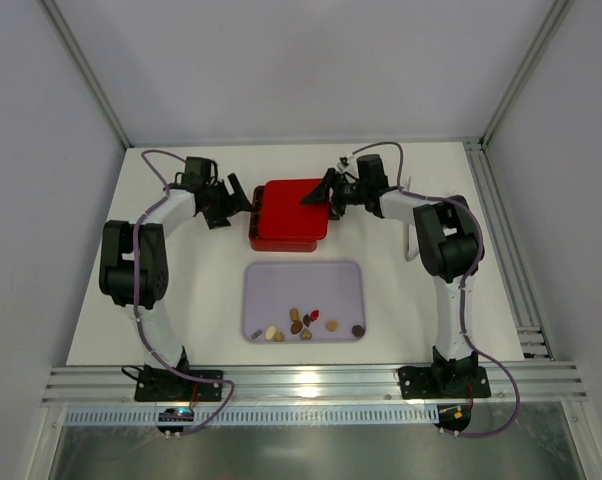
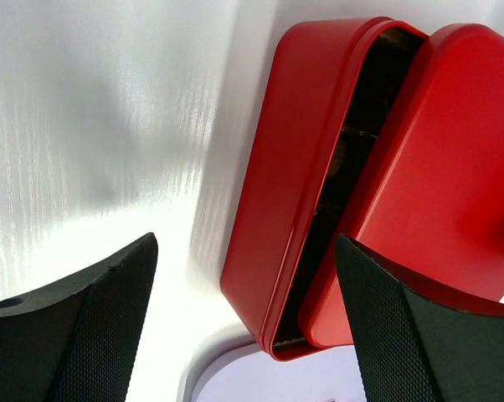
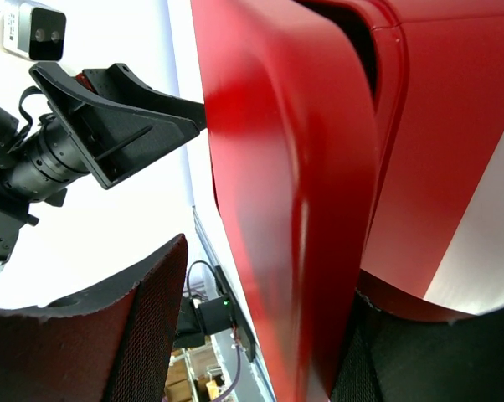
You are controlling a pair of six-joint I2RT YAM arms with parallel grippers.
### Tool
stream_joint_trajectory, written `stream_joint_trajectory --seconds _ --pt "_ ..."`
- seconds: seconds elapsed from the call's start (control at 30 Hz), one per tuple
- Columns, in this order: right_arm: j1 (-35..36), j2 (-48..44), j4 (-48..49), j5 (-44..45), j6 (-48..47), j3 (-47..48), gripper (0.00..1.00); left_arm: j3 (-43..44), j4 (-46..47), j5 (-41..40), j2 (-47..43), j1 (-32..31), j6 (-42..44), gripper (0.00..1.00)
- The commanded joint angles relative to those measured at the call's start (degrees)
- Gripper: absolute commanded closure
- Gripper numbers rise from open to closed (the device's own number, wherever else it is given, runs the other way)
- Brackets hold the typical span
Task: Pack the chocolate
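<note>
The chocolate [image 1: 303, 323], several small brown, tan, cream and one reddish sweets, lies at the near edge of the lilac tray [image 1: 256, 275]. The red box [image 1: 286, 215] stands behind the tray with its lid [image 2: 453, 151] ajar, leaving a dark gap. My left gripper [image 1: 239, 205] is open at the box's left side, and the box's left edge [image 2: 277, 167] lies between its fingers [image 2: 245, 243]. My right gripper [image 1: 319, 192] is open at the box's right far corner. A red edge of the box [image 3: 285, 167] stands between its fingers [image 3: 269, 268], with a gap at the left finger.
A corner of the lilac tray [image 2: 269, 381] shows just below the box in the left wrist view. The left arm's wrist and camera [image 3: 68, 142] show across the box in the right wrist view. Metal rails [image 1: 311, 380] run along the table's near edge.
</note>
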Motion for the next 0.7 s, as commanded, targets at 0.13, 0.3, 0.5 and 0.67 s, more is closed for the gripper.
stream_joint_trajectory --seconds 0.13,0.3,0.5,0.67 --pt "-1.67 -4.49 3.59 -1.54 2.14 -3.11 0.39 0.87 1.50 1.75 -0.67 -0.22 0.34 0.16" --pt "-2.46 -5.19 3.94 -2.33 2.57 -3.90 0.39 0.87 1.68 2.18 -0.58 -0.22 0.25 0.16" --pt "-3.52 -6.16 4.91 -3.21 3.45 -4.95 0.39 0.87 1.94 2.54 -0.58 -0.22 0.07 0.16" --pt "-4.57 -7.30 4.21 -3.56 2.67 -6.28 0.39 0.96 2.12 2.89 -0.49 -0.22 -0.10 0.16"
